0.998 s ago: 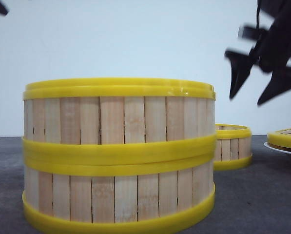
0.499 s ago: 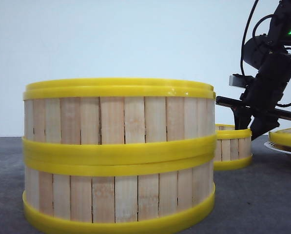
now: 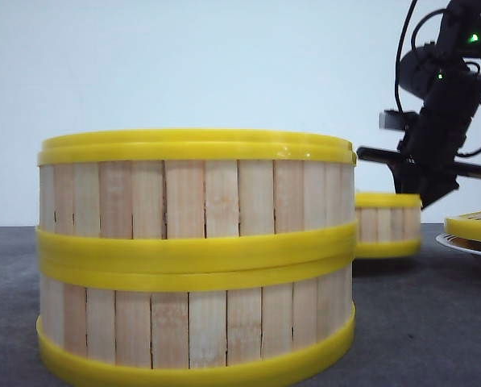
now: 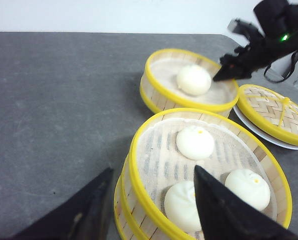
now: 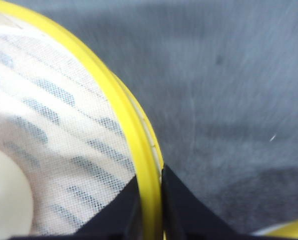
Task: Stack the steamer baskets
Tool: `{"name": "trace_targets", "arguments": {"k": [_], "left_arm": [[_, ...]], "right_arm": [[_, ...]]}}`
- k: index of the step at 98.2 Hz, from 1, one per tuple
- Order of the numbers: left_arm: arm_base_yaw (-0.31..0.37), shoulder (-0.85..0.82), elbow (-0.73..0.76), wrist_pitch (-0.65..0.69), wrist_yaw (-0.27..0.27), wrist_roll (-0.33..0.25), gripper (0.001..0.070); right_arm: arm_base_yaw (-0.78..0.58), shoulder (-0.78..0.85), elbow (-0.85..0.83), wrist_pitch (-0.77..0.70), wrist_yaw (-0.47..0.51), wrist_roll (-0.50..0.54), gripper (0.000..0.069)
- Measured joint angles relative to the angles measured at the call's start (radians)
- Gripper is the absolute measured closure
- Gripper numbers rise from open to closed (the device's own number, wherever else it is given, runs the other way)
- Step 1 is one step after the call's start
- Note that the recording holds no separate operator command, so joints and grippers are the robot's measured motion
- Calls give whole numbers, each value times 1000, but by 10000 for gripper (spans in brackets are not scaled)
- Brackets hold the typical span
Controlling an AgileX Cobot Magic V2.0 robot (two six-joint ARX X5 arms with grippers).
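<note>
Lid (image 4: 271, 112) on plate (image 4: 268, 137) beside baskets (image 4: 188, 82)

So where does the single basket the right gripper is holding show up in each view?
Front: single basket, right of the two-basket stack, gripper above.
Left wrist: beyond the stack, one bun inside.
Right wrist: its yellow rim clamped between the right gripper fingers.
Shared landmark: the lid on the white plate.

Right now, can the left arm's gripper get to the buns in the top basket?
Probably yes: the left gripper is open, though well away from the top steamer basket, which has no lid, so its buns lie uncovered.
</note>
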Motion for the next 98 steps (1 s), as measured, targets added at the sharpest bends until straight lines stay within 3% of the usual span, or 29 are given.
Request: {"name": "trace_targets", "arguments": {"k": [32, 56, 80, 98], "left_arm": [[0, 0, 0, -5, 0, 0, 410], [0, 0, 0, -5, 0, 0, 410], [0, 0, 0, -5, 0, 0, 410], [0, 0, 0, -5, 0, 0, 410]], "right_arm": [[8, -303, 63, -121, -31, -43, 662], [85, -504, 63, -279, -87, -108, 662], [251, -525, 63, -397, -81, -140, 662], [392, -522, 21, -359, -27, -147, 662]]}}
